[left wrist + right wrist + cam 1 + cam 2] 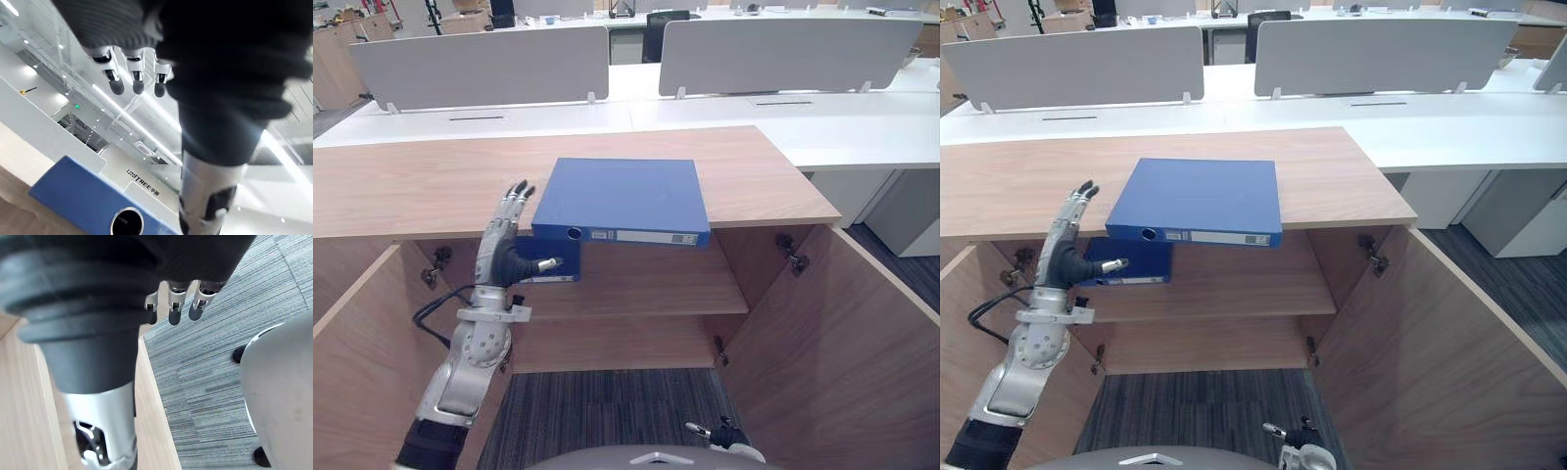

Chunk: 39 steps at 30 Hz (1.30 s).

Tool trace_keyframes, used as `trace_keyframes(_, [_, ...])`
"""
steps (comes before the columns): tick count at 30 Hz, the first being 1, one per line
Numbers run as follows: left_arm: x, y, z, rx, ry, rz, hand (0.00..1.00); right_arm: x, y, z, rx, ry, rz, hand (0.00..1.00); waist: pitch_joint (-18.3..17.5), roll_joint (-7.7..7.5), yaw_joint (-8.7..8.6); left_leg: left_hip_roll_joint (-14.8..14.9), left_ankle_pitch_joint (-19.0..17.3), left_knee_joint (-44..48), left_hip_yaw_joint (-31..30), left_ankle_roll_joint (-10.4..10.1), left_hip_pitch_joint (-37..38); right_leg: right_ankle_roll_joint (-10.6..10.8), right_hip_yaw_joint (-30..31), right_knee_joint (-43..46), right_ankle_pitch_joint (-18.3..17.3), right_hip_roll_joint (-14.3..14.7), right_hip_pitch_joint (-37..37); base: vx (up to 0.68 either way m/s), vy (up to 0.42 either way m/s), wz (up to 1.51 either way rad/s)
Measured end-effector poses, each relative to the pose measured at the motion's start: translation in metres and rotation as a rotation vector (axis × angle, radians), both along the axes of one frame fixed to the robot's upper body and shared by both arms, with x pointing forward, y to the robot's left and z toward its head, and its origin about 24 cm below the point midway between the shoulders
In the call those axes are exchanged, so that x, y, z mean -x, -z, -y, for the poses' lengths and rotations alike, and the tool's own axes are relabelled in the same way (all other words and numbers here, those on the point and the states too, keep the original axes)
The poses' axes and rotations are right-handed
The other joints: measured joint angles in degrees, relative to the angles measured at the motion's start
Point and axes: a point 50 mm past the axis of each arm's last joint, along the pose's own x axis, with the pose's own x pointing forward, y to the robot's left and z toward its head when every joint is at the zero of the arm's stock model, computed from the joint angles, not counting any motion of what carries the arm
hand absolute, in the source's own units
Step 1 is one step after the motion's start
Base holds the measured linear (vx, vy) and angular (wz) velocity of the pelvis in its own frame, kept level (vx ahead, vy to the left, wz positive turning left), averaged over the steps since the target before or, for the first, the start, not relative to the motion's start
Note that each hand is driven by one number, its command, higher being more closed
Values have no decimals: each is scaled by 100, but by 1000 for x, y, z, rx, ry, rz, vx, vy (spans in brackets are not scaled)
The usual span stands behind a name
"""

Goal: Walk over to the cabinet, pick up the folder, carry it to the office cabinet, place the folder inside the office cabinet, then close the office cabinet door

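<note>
A blue folder (619, 196) lies flat on the wooden cabinet top (421, 186), its spine overhanging the front edge. My left hand (501, 250) is raised just left of the folder's front corner, open, with straight fingers pointing up and the thumb stretched toward the spine. In the left wrist view the folder's spine (78, 196) shows past the fingers (137, 81), apart from them. A second blue folder (553, 259) lies on the shelf (646, 289) inside the cabinet, right behind the thumb. My right hand (724, 433) hangs low near the carpet, its fingers (175, 308) relaxed and holding nothing.
Both cabinet doors stand open toward me, the right door (847, 323) and the left door (352, 343), flanking the opening. White desks with grey partition screens (480, 64) run behind the cabinet. Grey carpet (607, 411) lies below.
</note>
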Motion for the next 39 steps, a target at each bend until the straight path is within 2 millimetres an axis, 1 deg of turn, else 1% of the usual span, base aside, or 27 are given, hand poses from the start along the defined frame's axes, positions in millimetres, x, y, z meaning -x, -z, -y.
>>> trace_keyframes(2, [-9, 4, 7, -105, 6, -7, 0, -2, 1, -1, -3, -4, -8, 0, 7, -12, -57, -3, -2, 0, -20, 1, -8, 0, 45, -57, 29, 12, -1, 21, 4, -7])
trace_keyframes(5, [-17, 6, 13, -192, 0, -6, 0, -4, 1, -1, -3, -8, -7, 0, 13, -17, -89, 3, -9, -1, -73, 4, -8, -15, 146, -144, 83, 34, -27, 23, 1, -19])
trace_keyframes(7, [-25, 9, 17, -263, -2, -4, 0, -6, 0, -1, -3, -10, 0, 0, 28, -33, -162, 9, -28, -1, -192, -10, -22, -5, 176, -231, 142, 45, -24, 22, -8, -11])
trace_keyframes(10, [-32, 9, 22, -315, -5, 2, 0, -8, 0, -1, -2, -10, 2, 0, 42, -54, -246, 12, -47, -1, -176, -7, -40, 15, 205, -317, 207, 54, -21, 13, 2, -7])
trace_keyframes(12, [-37, 11, 23, -349, -14, -2, 0, -8, -1, 1, 3, -11, 2, 0, 43, -52, -270, 12, -61, -2, -164, -4, -41, 5, 239, -356, 226, 57, -21, 12, 5, -8])
trace_keyframes(13, [-38, 12, 22, -366, -21, -4, 100, -8, -1, 2, 5, -11, 2, 0, 44, -52, -288, 12, -65, -2, -164, -3, -41, 5, 242, -376, 240, 58, -14, 13, 1, -6])
trace_keyframes(17, [-45, 17, 24, -435, -43, -18, 100, -8, -1, 5, 10, -4, -2, 0, 54, -57, -349, 12, -68, -2, -164, -3, -86, 28, 241, -476, 326, 63, -5, 0, 0, 0])
trace_keyframes(18, [-45, 16, 23, -436, -49, -8, 100, -8, -1, 5, 10, -3, -2, 0, 55, -59, -361, 12, -68, -2, -164, -3, -88, 32, 241, -485, 334, 63, -2, 0, 0, 0])
trace_keyframes(20, [-50, 7, 26, -445, -58, 35, 100, -7, -1, 6, 9, 8, -4, 0, 66, -73, -375, 12, -69, -3, -164, -4, -91, 39, 239, -509, 349, 63, 5, 0, 0, 0])
trace_keyframes(23, [-52, 7, 26, -443, -70, 52, 100, -7, -1, 7, 6, 16, -3, 0, 70, -73, -429, 12, -76, -4, -159, -3, -92, 32, 243, -531, 354, 63, 11, 0, 0, 0])
trace_keyframes(29, [-51, 2, 28, -412, -79, 85, 100, -6, -1, 8, 8, 27, -5, 0, 72, -77, -438, 12, -98, -4, -131, -21, -92, 21, 268, -612, 382, 63, 33, -5, -3, -2])
trace_keyframes(32, [-43, -6, 32, -372, -59, 119, 100, -6, -1, 8, 8, 27, -6, 0, 80, -87, -441, 12, -110, -3, -130, -23, -91, 39, 268, -634, 395, 63, 46, 0, 0, 0])
trace_keyframes(35, [-26, -9, 40, -280, 3, 137, 100, -5, 0, 8, 10, 27, -9, 0, 84, -82, -441, 9, -137, -3, -133, -29, -65, 42, 255, -690, 401, 63, 106, 0, 0, 0])
trace_keyframes(36, [-21, -10, 43, -242, 26, 141, 100, -5, 0, 8, 10, 25, -11, 0, 84, -81, -438, 8, -144, -3, -134, -28, -60, 42, 251, -694, 401, 63, 113, 0, 0, 0])
trace_keyframes(37, [-11, -14, 48, -163, 64, 149, 100, -6, 0, 7, 13, 23, -14, 0, 85, -81, -435, 8, -150, -2, -134, -27, -61, 42, 248, -695, 401, 65, 113, 0, 0, 0])
trace_keyframes(38, [-7, -16, 50, -121, 79, 151, 100, -4, 0, 7, 19, 23, -21, 0, 84, -80, -430, 11, -149, 27, -133, -27, -63, 56, 271, -686, 409, 63, 108, 35, -18, -3])
trace_keyframes(39, [1, -21, 54, -49, 108, 163, 100, -3, 1, 7, 23, 24, -32, 0, 83, -80, -421, 12, -149, 32, -131, -27, -70, 58, 285, -684, 410, 63, 111, 33, -15, -3])
